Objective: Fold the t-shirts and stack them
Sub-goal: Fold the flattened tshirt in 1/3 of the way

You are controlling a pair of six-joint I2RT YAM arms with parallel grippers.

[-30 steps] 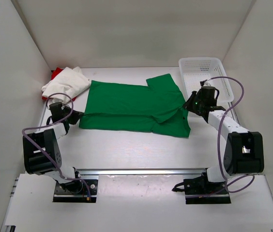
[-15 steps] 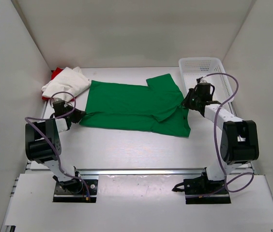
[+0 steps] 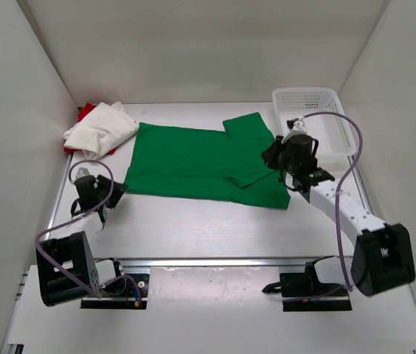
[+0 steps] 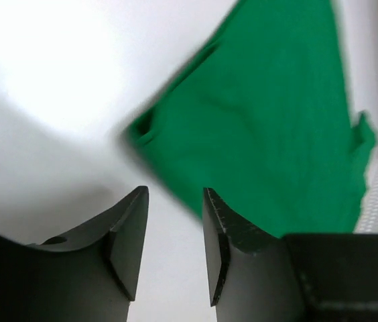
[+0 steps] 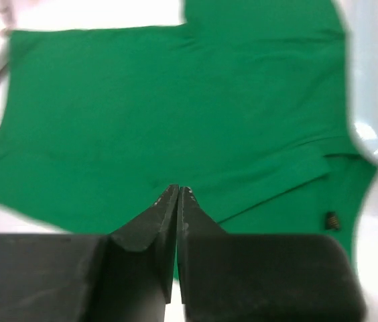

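Observation:
The green t-shirt (image 3: 193, 161) lies spread flat in the middle of the table, its sleeve folded over at the right. An off-white t-shirt (image 3: 102, 127) is heaped at the back left, on top of a red t-shirt (image 3: 83, 113). My left gripper (image 3: 116, 194) sits low, just short of the green shirt's near left corner (image 4: 139, 131). It is open and empty (image 4: 173, 201). My right gripper (image 3: 268, 156) hovers above the shirt's right side. In the right wrist view its jaws (image 5: 177, 191) are shut with nothing between them, over the green t-shirt (image 5: 175, 107).
A white mesh basket (image 3: 313, 98) stands at the back right, close behind my right arm; its rim (image 5: 376, 94) shows in the right wrist view. White walls close off the table at the left, right and back.
My left gripper opened, let go of the green shirt's near left corner and drew back. My right gripper rose from the shirt's right edge and moved left over the cloth.

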